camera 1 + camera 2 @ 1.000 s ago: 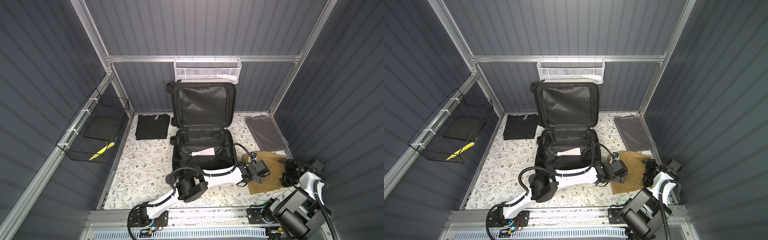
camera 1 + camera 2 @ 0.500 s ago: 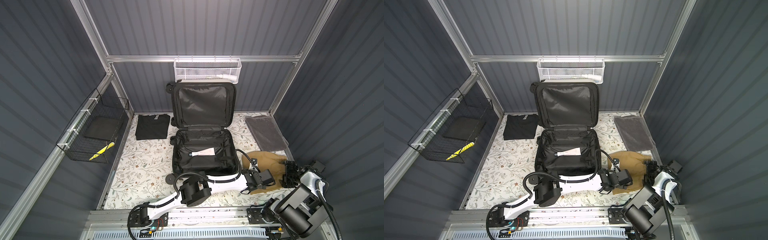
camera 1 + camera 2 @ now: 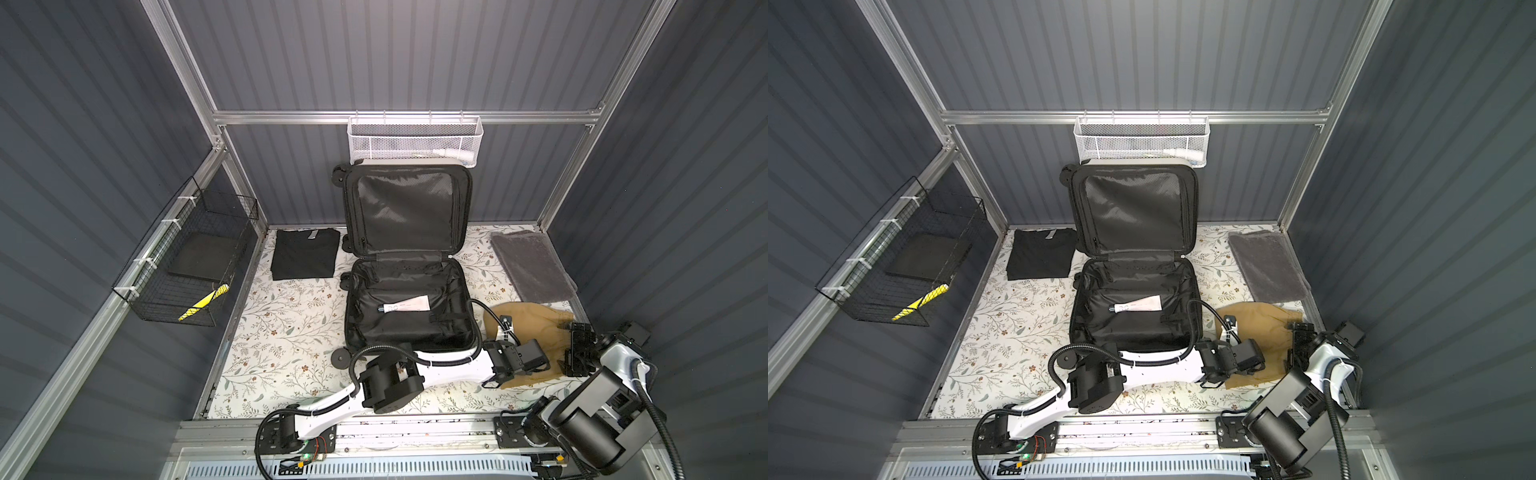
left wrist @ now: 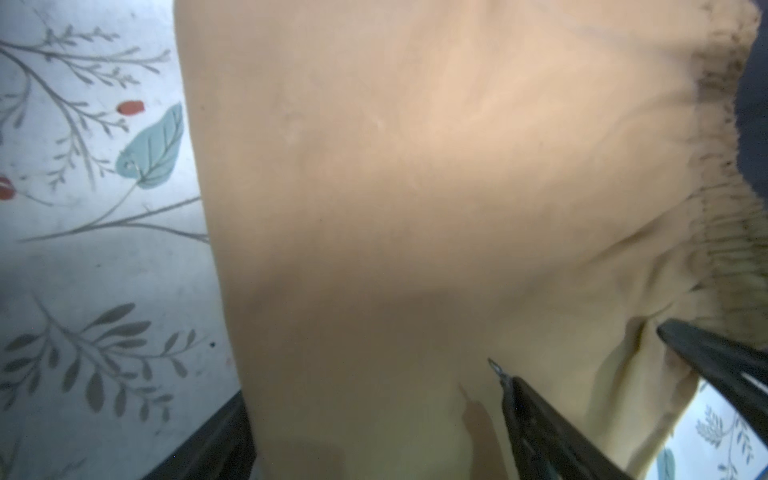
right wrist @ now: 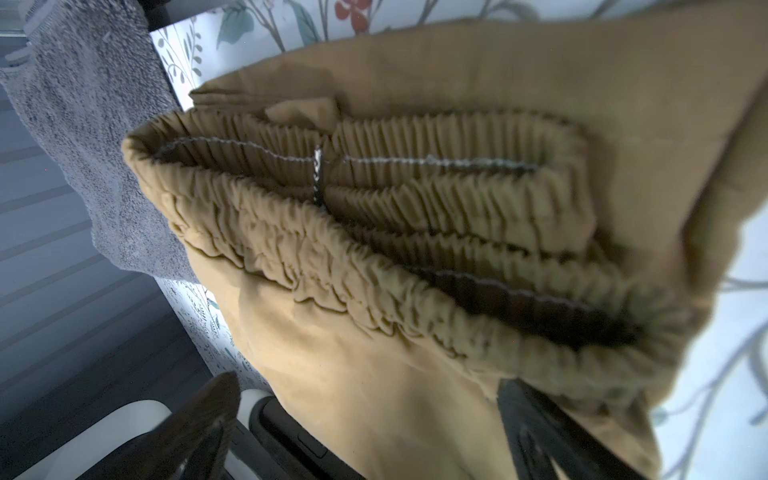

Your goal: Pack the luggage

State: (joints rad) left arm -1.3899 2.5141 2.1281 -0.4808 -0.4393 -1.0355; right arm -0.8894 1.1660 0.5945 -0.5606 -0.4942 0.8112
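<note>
Luggage (image 3: 395, 332): lies open in the middle of the desk (image 3: 291, 332). Its lid (image 3: 405, 212) is propped toward the back wall at 12 o'clock, and the lower half lies flat, facing up.
Packed so far: only a pale tube (image 3: 404, 307), lying across the lower half, which is otherwise bare.
Left to pack: a folded black shirt (image 3: 304, 253) at 10 o'clock of the luggage, a grey towel (image 3: 530, 266) at 2 o'clock and tan trousers (image 3: 528, 322) at 4 o'clock, all out on the desk.
Left claw (image 4: 365, 399): spread wide over the trousers with cloth between its fingers. I'd say it is not pinched, though the close view is blurry.
Right claw (image 5: 370, 382): wide too, holding nothing, poised by the gathered waistband (image 5: 374, 249).
Edges: the trousers lie just beside the luggage's 3 o'clock wall, so the cloth must rise over that rim.
Open room: there is bare desk at 8 o'clock, while the 4 o'clock corner is crowded with both arms.
Progress: early, I'd judge, with one item in and three out.
</note>
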